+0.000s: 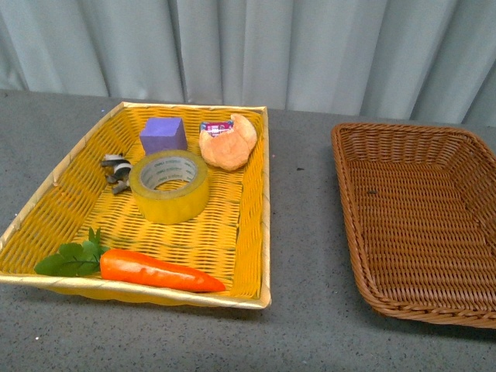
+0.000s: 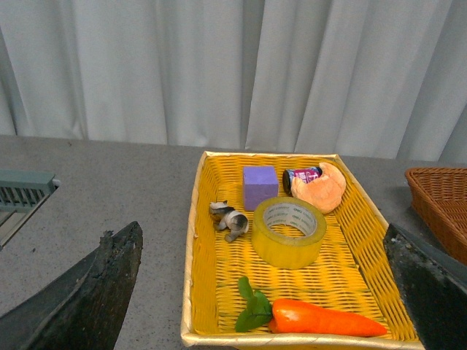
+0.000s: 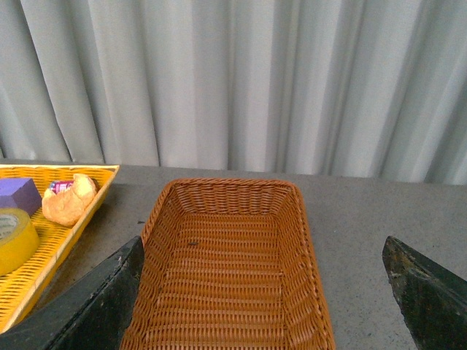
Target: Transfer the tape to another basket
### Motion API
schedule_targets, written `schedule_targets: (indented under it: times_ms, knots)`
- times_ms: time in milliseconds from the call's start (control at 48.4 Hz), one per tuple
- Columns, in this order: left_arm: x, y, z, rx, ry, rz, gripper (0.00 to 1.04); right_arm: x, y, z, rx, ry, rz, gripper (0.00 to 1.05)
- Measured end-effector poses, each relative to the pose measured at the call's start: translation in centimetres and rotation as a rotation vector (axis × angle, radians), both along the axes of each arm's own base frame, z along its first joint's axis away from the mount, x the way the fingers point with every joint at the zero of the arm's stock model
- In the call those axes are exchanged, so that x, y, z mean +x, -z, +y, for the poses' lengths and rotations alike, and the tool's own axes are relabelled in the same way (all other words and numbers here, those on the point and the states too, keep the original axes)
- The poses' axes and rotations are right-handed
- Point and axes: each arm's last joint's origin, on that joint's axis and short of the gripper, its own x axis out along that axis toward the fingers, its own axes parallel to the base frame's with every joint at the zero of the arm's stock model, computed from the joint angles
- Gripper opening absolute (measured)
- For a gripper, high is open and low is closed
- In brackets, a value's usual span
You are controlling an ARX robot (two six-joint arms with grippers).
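Front view had no arms in it. The tape [image 1: 169, 184] lay flat in the yellow basket [image 1: 70, 201], with the brown basket [image 1: 422, 225] beside it on the tabletop [image 1: 302, 256].

Left wrist: left fingers [image 2: 102, 284] were wide apart with the tape ahead between them, probably lined up for a grab.

Right wrist: right fingers [image 3: 95, 306] were also apart, framing the brown basket, likely waiting.
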Motion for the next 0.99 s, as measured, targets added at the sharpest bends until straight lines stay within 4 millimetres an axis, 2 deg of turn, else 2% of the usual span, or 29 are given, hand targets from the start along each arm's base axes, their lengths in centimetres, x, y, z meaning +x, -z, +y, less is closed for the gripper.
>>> schedule_targets:
  times_ms: [992]
  knots:
    - [0.00,0.00,0.00,0.000,0.000,0.000,0.98,0.00,0.00,0.00,0.000,0.000,0.000,0.96]
